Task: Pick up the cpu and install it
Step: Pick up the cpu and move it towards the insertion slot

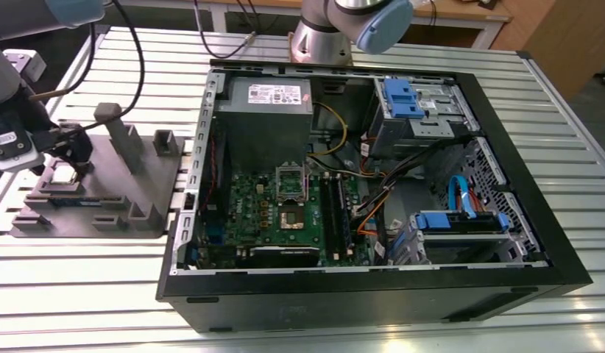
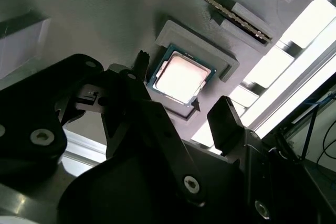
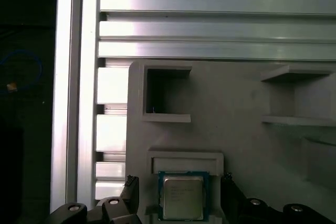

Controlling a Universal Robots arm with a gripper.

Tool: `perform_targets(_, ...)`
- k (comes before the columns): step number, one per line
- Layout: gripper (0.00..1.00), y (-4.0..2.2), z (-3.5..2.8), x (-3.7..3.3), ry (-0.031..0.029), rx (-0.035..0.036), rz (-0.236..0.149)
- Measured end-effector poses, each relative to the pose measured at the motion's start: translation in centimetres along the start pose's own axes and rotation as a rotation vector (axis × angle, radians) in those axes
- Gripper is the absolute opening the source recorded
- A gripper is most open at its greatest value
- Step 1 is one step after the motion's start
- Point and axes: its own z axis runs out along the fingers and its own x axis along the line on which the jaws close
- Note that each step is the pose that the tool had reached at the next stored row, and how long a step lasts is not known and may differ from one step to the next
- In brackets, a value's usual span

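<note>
On the grey tray (image 1: 155, 184), the cpu (image 2: 181, 77) between the gripper's (image 3: 179, 184) spread fingers (image 3: 131, 192).

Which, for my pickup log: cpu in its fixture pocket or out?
In: the cpu lies flat in the pocket, jaws open on either side.

Claw (image 3: 180, 192) straddles cpu (image 3: 182, 203), side gaps free (tray posts (image 1: 116, 129) nearby).

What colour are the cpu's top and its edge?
The cpu has a silver-grey top and teal-green edge; clearest in the first wrist view.
</note>
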Motion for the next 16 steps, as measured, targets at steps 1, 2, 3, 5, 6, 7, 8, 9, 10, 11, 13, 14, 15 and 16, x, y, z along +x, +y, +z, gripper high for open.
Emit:
perform_targets(1,0.72,0.0,0.05,-0.01,0.0,-0.002,0.0)
perform_targets(2,0.72,0.0,0.09,-0.01,0.0,-0.0042,0.0)
perform_targets(3,0.72,0.0,0.14,-0.01,-0.0001,-0.0059,0.0)
perform_targets(5,0.72,0.0,0.2,0.0,0.0001,-0.0076,0.0)
perform_targets(6,0.72,-0.01,0.24,0.0,0.0001,-0.0083,0.0)
perform_targets(7,0.72,-0.01,0.28,0.0,0.0001,-0.0086,0.0)
perform_targets(8,0.72,-0.01,0.33,0.0,0.0001,-0.0087,0.0)
perform_targets(9,0.72,-0.01,0.38,0.0,0.0002,-0.0088,0.0)
perform_targets(10,0.72,-0.01,0.42,0.0,0.0002,-0.0088,0.0)
perform_targets(11,0.72,-0.02,0.44,-0.01,0.0002,-0.0087,0.0)
perform_targets(13,0.7,-0.01,0.55,-0.02,-0.0008,-0.0096,0.0)
perform_targets(14,0.65,-0.01,0.54,-0.01,-0.0005,-0.0093,0.0)
perform_targets(15,0.65,-0.01,0.53,-0.01,-0.0003,-0.0091,0.0)
perform_targets(16,0.65,-0.01,0.53,-0.01,-0.0002,-0.009,0.0)
